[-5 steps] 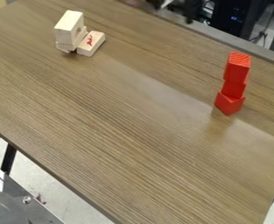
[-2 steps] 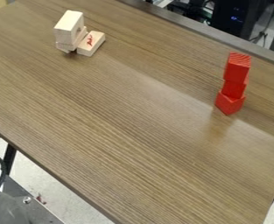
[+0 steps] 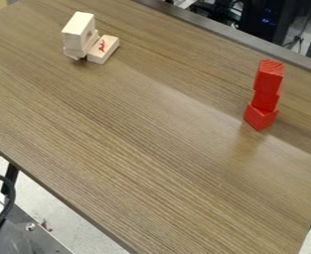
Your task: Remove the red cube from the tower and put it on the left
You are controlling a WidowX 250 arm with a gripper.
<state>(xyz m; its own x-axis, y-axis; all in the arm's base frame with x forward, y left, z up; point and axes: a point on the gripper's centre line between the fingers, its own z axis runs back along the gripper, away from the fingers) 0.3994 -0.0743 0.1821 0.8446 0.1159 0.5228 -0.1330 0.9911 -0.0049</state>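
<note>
A tower of red blocks stands upright on the right part of the wooden table (image 3: pixel 137 129). Its top red block (image 3: pixel 270 75) is the tallest and has visible grain on its upper face. Under it sits a middle red cube (image 3: pixel 265 100), and the bottom red cube (image 3: pixel 260 117) is turned with a corner toward the camera.
At the table's upper left, pale wooden blocks (image 3: pixel 79 31) are stacked, with a flat pale block (image 3: pixel 104 49) bearing red marks beside them. A black cable (image 3: pixel 10 194) loops over a grey metal surface at the lower left, beyond the table edge.
The dark object at the top edge has gone from view. At the lower left, the black cable has come into view and shifted slightly right. The blocks have not moved.
</note>
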